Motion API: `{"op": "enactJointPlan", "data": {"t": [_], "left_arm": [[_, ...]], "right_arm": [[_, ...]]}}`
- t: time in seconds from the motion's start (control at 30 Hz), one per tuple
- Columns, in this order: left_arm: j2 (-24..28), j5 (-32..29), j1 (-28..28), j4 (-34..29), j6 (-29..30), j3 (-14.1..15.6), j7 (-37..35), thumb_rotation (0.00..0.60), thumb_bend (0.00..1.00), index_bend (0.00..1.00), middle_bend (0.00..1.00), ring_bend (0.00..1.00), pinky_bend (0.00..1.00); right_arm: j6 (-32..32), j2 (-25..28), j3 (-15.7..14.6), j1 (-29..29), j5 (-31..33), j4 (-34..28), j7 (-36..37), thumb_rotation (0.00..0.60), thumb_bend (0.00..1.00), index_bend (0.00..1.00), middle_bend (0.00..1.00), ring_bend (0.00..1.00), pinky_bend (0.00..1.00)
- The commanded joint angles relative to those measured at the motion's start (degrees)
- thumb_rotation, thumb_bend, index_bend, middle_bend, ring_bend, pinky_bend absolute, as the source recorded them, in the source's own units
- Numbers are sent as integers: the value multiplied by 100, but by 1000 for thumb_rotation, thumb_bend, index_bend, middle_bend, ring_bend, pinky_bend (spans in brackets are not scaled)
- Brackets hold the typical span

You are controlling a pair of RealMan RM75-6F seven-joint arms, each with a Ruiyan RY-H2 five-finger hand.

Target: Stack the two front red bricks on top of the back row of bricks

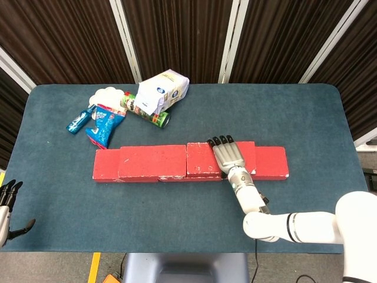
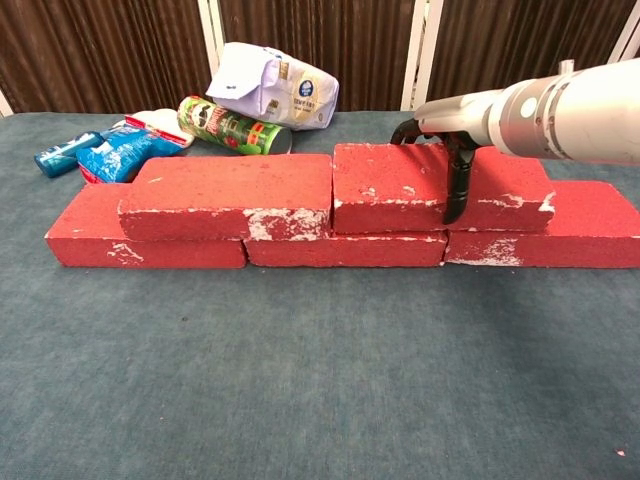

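Three red bricks form the bottom row (image 2: pixel 345 250) across the table; its ends show in the head view (image 1: pixel 274 162). Two more red bricks lie on top of that row. The left upper brick (image 1: pixel 152 160) (image 2: pixel 228 190) lies free. My right hand (image 1: pixel 230 156) (image 2: pixel 450 125) grips the right upper brick (image 1: pixel 200 159) (image 2: pixel 390 185), with its fingers over the top towards the far edge and its thumb down the front face. The two upper bricks sit end to end, nearly touching. My left hand (image 1: pixel 7 206) hangs off the table's near left corner, fingers apart and holding nothing.
Behind the bricks at the back left lie a white bag (image 1: pixel 162 88) (image 2: pixel 270 85), a green can (image 1: pixel 147 112) (image 2: pixel 232 127), a blue packet (image 1: pixel 105 124) (image 2: pixel 125 150), a blue tube (image 1: pixel 78 119) and a white item (image 1: pixel 106 94). The blue table (image 1: pixel 177 218) extends in front.
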Motion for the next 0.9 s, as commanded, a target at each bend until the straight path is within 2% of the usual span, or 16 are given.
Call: {"op": "enactJointPlan", "data": {"t": [0.03,0.9], "left_arm": [[3,-3,1,7,-3,-1,-16,600,225,0,0,0,31],[9,11,7,3,11,1,-26,600,224,0,0,0,31]], "right_arm": [[16,-10,11,4,7,2,-11,600,0,213,153,64,0],[25,-23,72,22,116,-14,-106,600,0,202,123,52,0]]}}
